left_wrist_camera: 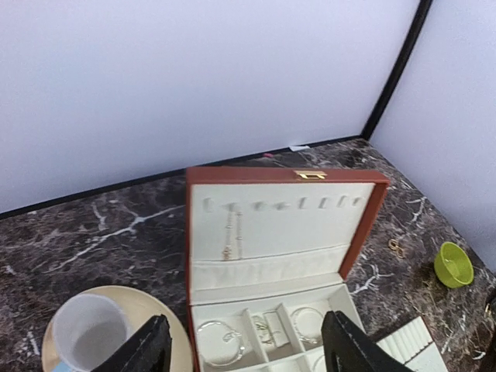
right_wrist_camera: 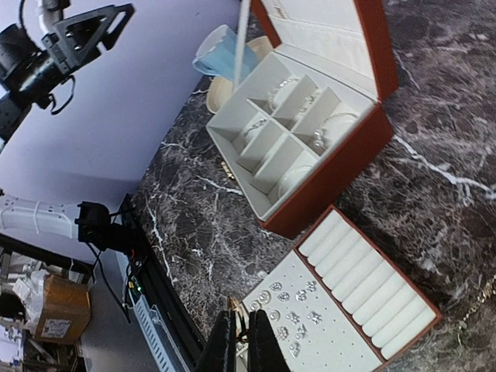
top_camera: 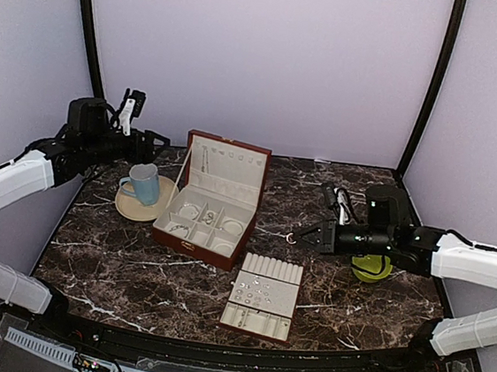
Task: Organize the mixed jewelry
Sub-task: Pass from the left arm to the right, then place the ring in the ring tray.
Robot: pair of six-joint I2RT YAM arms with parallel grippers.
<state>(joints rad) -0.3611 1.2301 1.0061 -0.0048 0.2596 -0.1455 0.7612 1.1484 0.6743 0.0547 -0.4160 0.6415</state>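
Silvery hoops (left_wrist_camera: 221, 339) in box (left_wrist_camera: 370, 213) compartments, studs (right_wrist_camera: 293, 310) on tray (right_wrist_camera: 364, 287), ring (top_camera: 290, 238) in right tool (top_camera: 301, 236)

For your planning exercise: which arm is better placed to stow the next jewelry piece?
Probably right. The right pincer grips a small ring beside the box; the left pincer is open and empty.

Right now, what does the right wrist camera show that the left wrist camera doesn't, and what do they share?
Only the right wrist: the right gripper shut on a small metal ring, and silvery studs on the flat cream slotted tray.
Only the left wrist: the small lime-green bowl and the brass clasp on the box lid.
Both: the reddish-brown, cream-lined compartment box and the pale blue mug on its tan saucer.
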